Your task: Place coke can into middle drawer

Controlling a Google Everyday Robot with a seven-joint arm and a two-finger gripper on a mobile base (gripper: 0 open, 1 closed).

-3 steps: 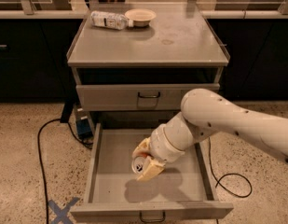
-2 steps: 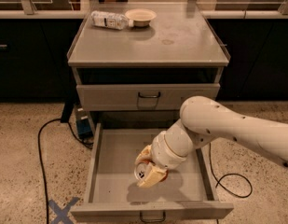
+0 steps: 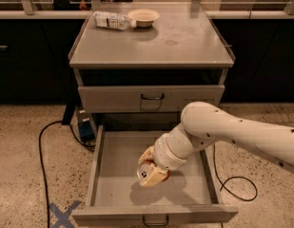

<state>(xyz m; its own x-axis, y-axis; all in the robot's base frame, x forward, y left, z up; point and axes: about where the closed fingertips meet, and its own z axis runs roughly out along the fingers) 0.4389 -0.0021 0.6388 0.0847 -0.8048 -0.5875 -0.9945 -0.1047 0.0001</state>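
Coke can (image 3: 144,171) in tool (image 3: 150,166) over drawer (image 3: 117,175)

- The gripper (image 3: 151,170), low inside the open middle drawer (image 3: 115,179), is clasped around the coke can (image 3: 143,172), hiding all but a silvery end and a sliver of red.
- The white arm (image 3: 241,136) runs off the right edge, its base unseen.
- The drawer's loop handle (image 3: 155,220) is clipped by the bottom edge.
- The label of the bottle (image 3: 111,20) on the tabletop (image 3: 184,42) is too blurred to read.
- A black cable (image 3: 41,148) disappears behind the cabinet.
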